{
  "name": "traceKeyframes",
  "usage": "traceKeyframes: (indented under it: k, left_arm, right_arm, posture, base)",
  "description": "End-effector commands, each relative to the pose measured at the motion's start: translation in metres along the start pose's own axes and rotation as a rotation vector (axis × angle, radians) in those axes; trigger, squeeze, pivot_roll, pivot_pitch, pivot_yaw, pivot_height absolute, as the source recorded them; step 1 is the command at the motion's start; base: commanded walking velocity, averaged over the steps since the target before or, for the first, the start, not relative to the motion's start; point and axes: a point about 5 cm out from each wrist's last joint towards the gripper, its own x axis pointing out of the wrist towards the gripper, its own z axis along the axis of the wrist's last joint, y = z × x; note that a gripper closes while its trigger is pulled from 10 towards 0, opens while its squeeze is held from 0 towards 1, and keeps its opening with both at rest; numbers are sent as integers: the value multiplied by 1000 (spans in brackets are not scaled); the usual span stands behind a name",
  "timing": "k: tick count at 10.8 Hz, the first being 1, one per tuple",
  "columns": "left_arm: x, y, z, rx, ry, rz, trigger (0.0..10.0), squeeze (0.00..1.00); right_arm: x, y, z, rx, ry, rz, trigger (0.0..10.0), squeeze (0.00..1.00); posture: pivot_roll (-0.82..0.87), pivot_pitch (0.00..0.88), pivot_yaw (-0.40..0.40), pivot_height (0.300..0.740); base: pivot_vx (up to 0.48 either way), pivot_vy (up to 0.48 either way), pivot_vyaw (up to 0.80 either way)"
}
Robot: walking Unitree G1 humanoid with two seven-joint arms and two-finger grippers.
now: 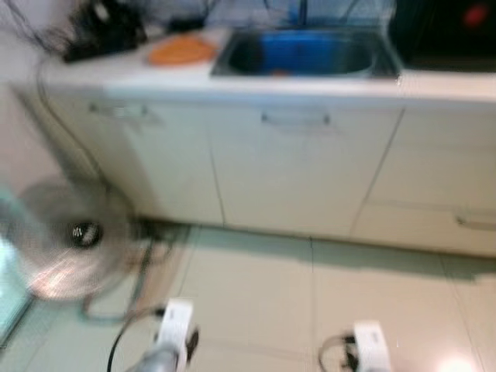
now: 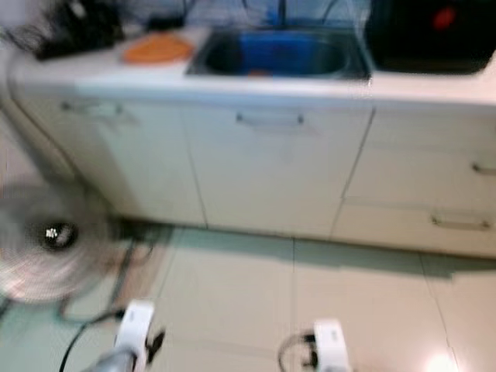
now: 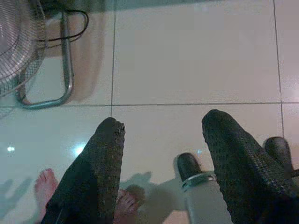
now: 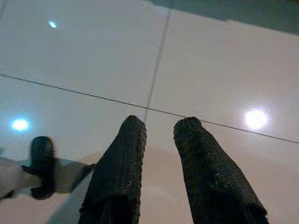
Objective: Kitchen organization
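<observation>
The head views are blurred. A white counter (image 1: 310, 87) runs across the far side, with a steel sink (image 1: 306, 54) holding something blue. An orange flat thing (image 1: 180, 51) lies on the counter left of the sink. Both arms hang low over the floor, the left arm (image 1: 172, 335) and the right arm (image 1: 370, 346) at the near edge. In the left wrist view my left gripper (image 3: 161, 123) is open above the tiles, holding nothing. In the right wrist view my right gripper (image 4: 161, 123) has its fingers slightly apart, with only floor between them.
A floor fan (image 1: 70, 236) with a metal base (image 3: 65, 70) and a cable stands at the left. Black clutter (image 1: 101, 31) sits at the counter's left end, a dark appliance (image 1: 449, 31) at its right. Closed cabinet doors (image 1: 294, 170) lie ahead. A person's bare toes (image 3: 44, 184) are nearby.
</observation>
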Motion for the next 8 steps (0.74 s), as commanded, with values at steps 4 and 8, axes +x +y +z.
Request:
traceKeyframes:
  k: [4, 8]
  left_arm:
    - [1, 6, 3, 3, 1, 15, 10000, 0]
    - [0, 7, 2, -11, 4, 22, 10000, 0]
  right_arm:
    - [1, 1, 5, 22, -10, -8, 10000, 0]
    - [2, 0, 5, 23, -6, -5, 10000, 0]
  posture:
    - [-21, 43, 102, 740]
    - [-10, 48, 94, 740]
  base:
    - [0, 0, 0]
    - [260, 0, 0]
